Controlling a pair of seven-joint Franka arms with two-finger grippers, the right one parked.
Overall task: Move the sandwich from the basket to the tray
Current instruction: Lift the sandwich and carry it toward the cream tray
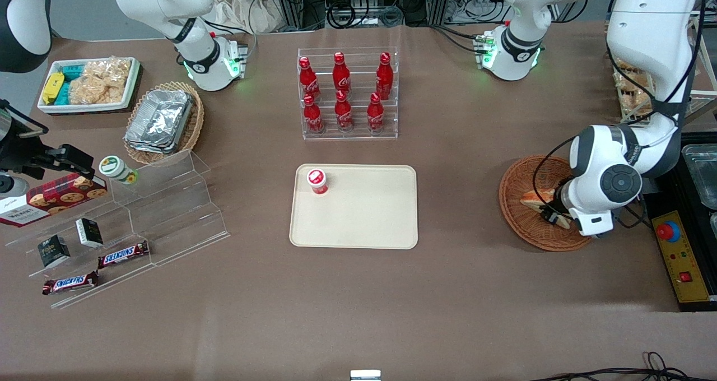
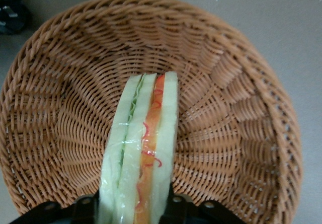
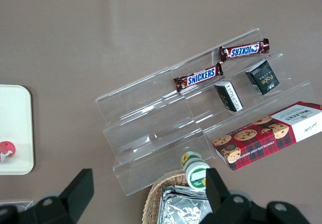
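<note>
The sandwich [image 1: 536,198] is in the round reddish-brown wicker basket [image 1: 512,201] toward the working arm's end of the table. My left gripper [image 1: 553,210] is down in the basket, its black fingers against both bread faces of the sandwich. In the left wrist view the sandwich [image 2: 143,148] stands on edge between the jaws of the gripper [image 2: 138,210], showing green, red and orange filling, with the basket's weave [image 2: 226,108] under it. The beige tray [image 1: 358,224] lies at the table's middle, apart from the basket.
A small red-capped bottle [image 1: 317,181] stands on the tray's corner. A clear rack of cola bottles [image 1: 348,92] stands farther from the camera than the tray. A yellow control box with a red button [image 1: 680,252] lies beside the basket. A clear stepped shelf with snacks [image 1: 140,201] is toward the parked arm's end.
</note>
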